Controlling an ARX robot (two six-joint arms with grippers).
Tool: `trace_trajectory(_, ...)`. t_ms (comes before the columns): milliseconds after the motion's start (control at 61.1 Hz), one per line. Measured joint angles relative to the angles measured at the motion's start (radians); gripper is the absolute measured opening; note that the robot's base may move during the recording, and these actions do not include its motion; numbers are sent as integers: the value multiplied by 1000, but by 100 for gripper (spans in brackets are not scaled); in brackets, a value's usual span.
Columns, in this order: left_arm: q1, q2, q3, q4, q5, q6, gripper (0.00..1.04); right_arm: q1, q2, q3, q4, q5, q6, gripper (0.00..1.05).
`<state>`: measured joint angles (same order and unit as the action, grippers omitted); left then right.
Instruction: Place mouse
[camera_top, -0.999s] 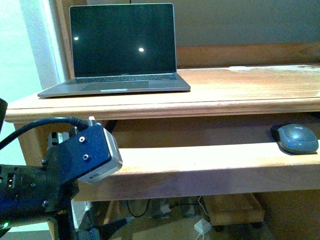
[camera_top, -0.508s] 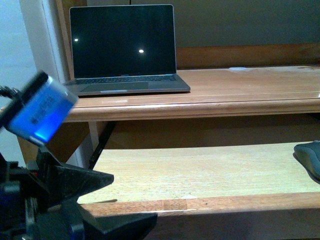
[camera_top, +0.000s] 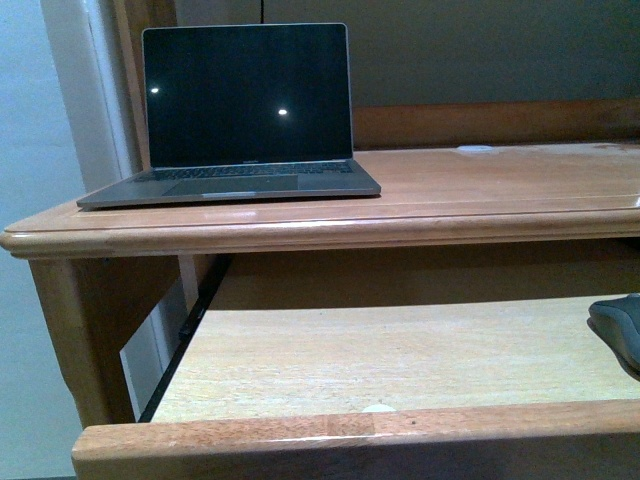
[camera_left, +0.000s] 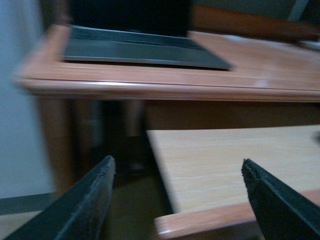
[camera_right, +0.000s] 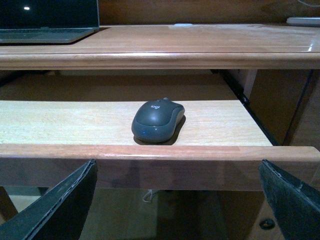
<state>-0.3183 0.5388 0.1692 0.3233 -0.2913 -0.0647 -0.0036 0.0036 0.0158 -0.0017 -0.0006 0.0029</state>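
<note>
Mouse (camera_right: 157, 120) lies on the pull-out tray (camera_top: 380, 350) under the desk (camera_top: 480, 190), toward the tray's right end. In the front view only its left part shows, cut off by the picture's right edge. The right wrist view shows it whole: dark grey, domed top up, flat on the pale wood just behind the tray's front lip (camera_right: 150, 152), with a small pale logo at its far end and nothing touching it. The right gripper (camera_right: 177, 162) is spread wide and holds nothing. Its two dark fingers (camera_right: 65, 205) sit on the near side of the lip, apart from the mouse, which lies roughly in line with the gap between them. The left gripper (camera_left: 177, 164) is likewise spread wide and empty, facing the tray's left end and the desk edge above it. That view is blurred. A laptop (camera_top: 245, 110) stands open on the left part of the desk, its screen dark apart from two small bright reflections, well apart from the mouse.
</note>
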Motion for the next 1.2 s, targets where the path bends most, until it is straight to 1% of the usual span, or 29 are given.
trace_trajectory(49, 24, -61, -22, -14, 8, 20, 51, -2, 8, 3, -14, -10, 11, 97)
trace_trajectory(115, 53, -102, -35, -24, 35, 34, 41, -19, 67, 51, -118, -54, 87, 97)
trace_trajectory(164, 71, -119, -43, -31, 57, 39, 34, -28, 138, 81, -109, -58, 127, 97)
trace_trajectory(246, 105, -151, -60, -47, 93, 46, 20, -28, 316, 165, 18, -43, 163, 97)
trace_trajectory(360, 144, -192, -81, -66, 126, 48, 2, 31, 558, 299, 189, 5, 137, 97)
trace_trajectory(475, 179, -229, -98, -86, 162, 53, 3, 103, 748, 402, 245, 35, 82, 97)
trace_trajectory(508, 196, -240, -101, -94, 189, 53, 3, 131, 816, 439, 242, 44, 59, 97)
trace_trajectory(524, 220, -248, -104, -101, 229, 53, 3, 137, 832, 448, 240, 46, 50, 97)
trace_trajectory(573, 267, -262, -109, -109, 274, 55, 3, 172, 913, 496, 220, 60, 18, 97)
trace_trajectory(622, 299, -276, -113, -117, 279, 54, 3, 196, 977, 528, 200, 68, -11, 97)
trace_trajectory(704, 311, -296, -120, -129, 286, 55, 3, 228, 1077, 584, 164, 105, -65, 97)
trace_trajectory(868, 313, -340, -147, -133, 291, 55, 3, 242, 1217, 682, 124, 205, -117, 97)
trace_trajectory(966, 314, -356, -161, -146, 291, 55, 3, 246, 1269, 723, 84, 246, -124, 97)
trace_trajectory(999, 314, -377, -161, -164, 291, 55, 3, 247, 1288, 739, 68, 263, -124, 97)
trace_trajectory(1048, 314, -448, -161, -263, 292, 55, 3, 248, 1309, 755, 48, 280, -122, 97)
trace_trajectory(1081, 314, -488, -161, -300, 291, 55, 3, 248, 1322, 764, 34, 293, -116, 97)
trace_trajectory(1130, 314, -524, -161, -317, 291, 55, 3, 244, 1350, 787, -7, 331, -94, 97)
trace_trajectory(1195, 314, -529, -161, -320, 291, 55, 3, 241, 1365, 801, -41, 346, -78, 97)
